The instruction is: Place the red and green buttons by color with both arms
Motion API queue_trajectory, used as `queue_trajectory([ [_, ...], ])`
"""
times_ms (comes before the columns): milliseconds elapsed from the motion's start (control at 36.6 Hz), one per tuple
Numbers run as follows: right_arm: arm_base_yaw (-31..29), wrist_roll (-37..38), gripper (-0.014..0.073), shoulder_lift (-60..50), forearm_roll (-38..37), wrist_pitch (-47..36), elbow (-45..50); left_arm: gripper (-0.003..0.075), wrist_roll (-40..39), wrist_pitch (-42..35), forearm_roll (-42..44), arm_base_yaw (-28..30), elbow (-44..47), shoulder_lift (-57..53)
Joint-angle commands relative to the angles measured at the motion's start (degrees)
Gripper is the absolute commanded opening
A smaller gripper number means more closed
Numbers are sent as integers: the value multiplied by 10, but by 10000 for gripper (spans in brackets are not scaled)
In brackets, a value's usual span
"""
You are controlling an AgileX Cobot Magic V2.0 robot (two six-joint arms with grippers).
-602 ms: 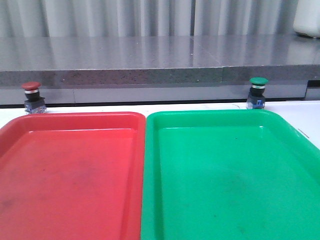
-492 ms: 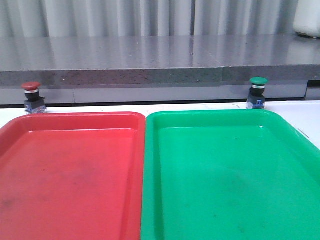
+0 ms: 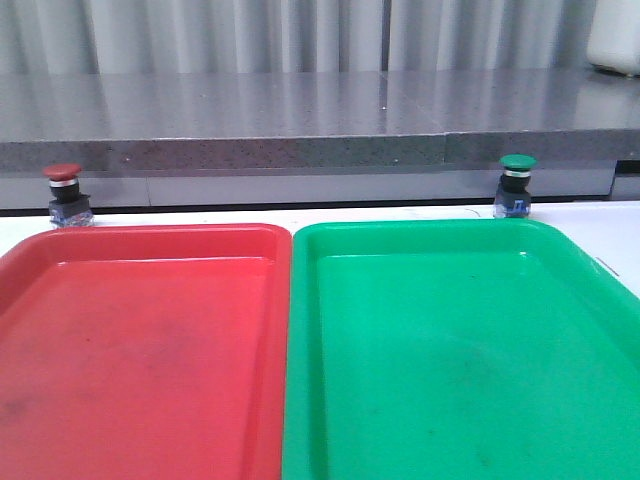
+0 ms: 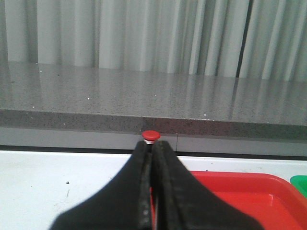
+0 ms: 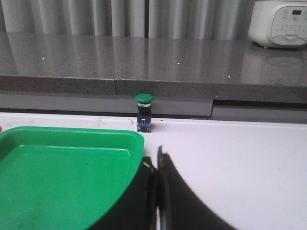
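Observation:
The red button [image 3: 64,195] stands upright on the white table behind the red tray's far left corner. The green button [image 3: 516,186] stands upright behind the green tray's far right part. Neither gripper shows in the front view. In the left wrist view my left gripper [image 4: 152,151] is shut and empty, well short of the red button [image 4: 150,135], whose cap shows just past its tips. In the right wrist view my right gripper [image 5: 154,160] is shut and empty beside the green tray's corner, with the green button [image 5: 144,112] standing farther ahead.
The red tray [image 3: 140,340] and the green tray [image 3: 460,340] lie side by side and fill the near table. A grey stone ledge [image 3: 320,140] runs behind the buttons. A white appliance [image 5: 280,21] sits on the ledge at the far right.

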Motion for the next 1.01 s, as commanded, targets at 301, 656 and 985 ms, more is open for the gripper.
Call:
queue_trajectory([
  [301,-3,-41,-106,133,-7,217,-350,-20,0,243,-4,0,-355,114],
  [656,-3,-41,-106,354,-7,304,-424,-20,0,297,-4,0,-408,299],
  [985,-3,-49,545,418,-7,295,-424,611,4,284,-4,0,-408,357],
])
